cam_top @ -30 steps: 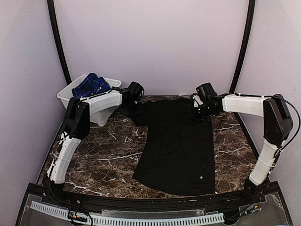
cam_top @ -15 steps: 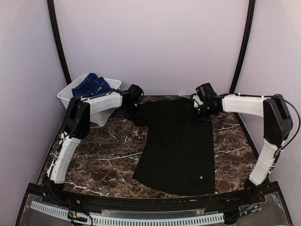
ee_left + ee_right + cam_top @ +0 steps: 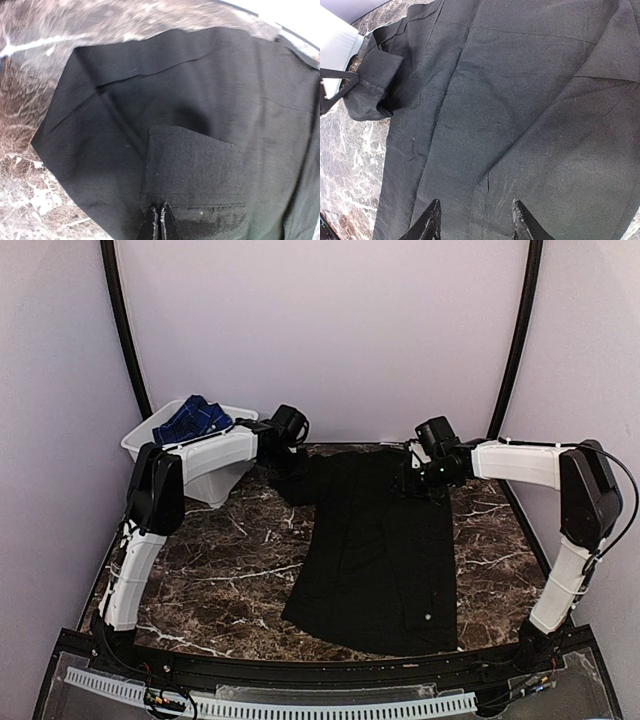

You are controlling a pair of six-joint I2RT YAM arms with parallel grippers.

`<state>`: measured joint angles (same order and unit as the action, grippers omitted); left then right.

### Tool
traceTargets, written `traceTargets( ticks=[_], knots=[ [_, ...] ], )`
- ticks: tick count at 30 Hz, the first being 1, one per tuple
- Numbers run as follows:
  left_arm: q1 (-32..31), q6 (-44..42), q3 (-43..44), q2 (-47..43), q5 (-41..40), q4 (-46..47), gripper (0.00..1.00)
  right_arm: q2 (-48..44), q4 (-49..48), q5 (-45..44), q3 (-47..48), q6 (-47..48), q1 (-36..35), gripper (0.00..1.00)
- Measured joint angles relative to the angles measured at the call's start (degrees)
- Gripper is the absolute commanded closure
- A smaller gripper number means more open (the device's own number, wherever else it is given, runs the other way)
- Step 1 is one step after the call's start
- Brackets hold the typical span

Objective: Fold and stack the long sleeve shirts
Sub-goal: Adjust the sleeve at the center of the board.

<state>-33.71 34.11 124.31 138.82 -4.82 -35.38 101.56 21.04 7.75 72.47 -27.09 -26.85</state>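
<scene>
White plastic tub: we see a dark blue checked cloth shirt crumpled inside.
Left gripper: clenched on the cuff of the plain black cloth shirt.
Right gripper: fingers spread above it.

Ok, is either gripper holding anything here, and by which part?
The left gripper is shut on the black shirt, pinching its sleeve cuff; the right gripper is open and holds nothing.
</scene>
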Motion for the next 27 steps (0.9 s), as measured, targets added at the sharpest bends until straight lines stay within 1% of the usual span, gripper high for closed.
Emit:
traceTargets(
  ticks=[3, 6, 8, 10, 11, 12, 15, 16, 18, 20, 22, 24, 27],
  knots=[
    [-0.94, -1.64, -0.31, -1.75, 0.17, 0.72, 1.0, 0.0, -0.02, -0.13, 0.0, -0.07, -0.13, 0.55],
    [-2.34, -3.89, -2.49, -4.31, 1.29, 2.08, 1.0, -0.07, -0.55, -0.15, -0.26, -0.2, -0.24, 0.54],
    [-3.58, -5.55, -6.29, -7.21, 2.71, 4.15, 1.0, -0.55, -1.36, -0.13, -1.14, -0.2, -0.26, 0.53],
    [-5.53, -7.45, -12.57, -11.5, 4.92, 6.62, 1.0, -1.4, -2.03, -0.07, -2.27, -0.15, -0.26, 0.51],
    [-6.51, -8.04, -15.1, -13.14, 5.97, 7.48, 0.97, -1.97, -2.49, 0.04, -2.97, -0.17, -0.31, 0.5],
    [-7.65, -8.59, -18.64, -15.41, 7.23, 9.38, 0.9, -2.69, -2.89, 0.11, -3.76, -0.11, -0.39, 0.48],
    [-10.56, -9.88, -29.14, -20.9, 11.74, 14.21, 0.79, -4.42, -3.72, 0.2, -5.4, 0.5, -1.11, 0.43],
    [-11.32, -10.16, -32.04, -21.97, 13.2, 15.37, 0.71, -4.72, -4.02, 0.2, -5.7, 0.85, -1.6, 0.42],
    [-11.85, -10.54, -36.79, -22.95, 15.72, 17.64, 0.63, -4.94, -4.61, 0.17, -6.08, 1.6, -2.73, 0.41],
    [-11.61, -10.78, -40.72, -23.39, 16.79, 19.06, 0.6, -4.96, -4.79, 0.17, -6.19, 2.54, -4.35, 0.41],
    [-11.08, -10.73, -44.02, -23.98, 16.98, 19.89, 0.58, -4.94, -4.92, 0.22, -6.19, 3.65, -6.36, 0.4],
    [-10.67, -10.49, -46.6, -25.42, 16.35, 20.11, 0.58, -4.92, -5.35, 0.42, -6.19, 4.92, -8.46, 0.4],
    [-9.73, -9.4, -48.22, -28.63, 14.36, 20.31, 0.59, -4.79, -5.97, 1.33, -6.16, 6.32, -10.56, 0.39]
  ],
)
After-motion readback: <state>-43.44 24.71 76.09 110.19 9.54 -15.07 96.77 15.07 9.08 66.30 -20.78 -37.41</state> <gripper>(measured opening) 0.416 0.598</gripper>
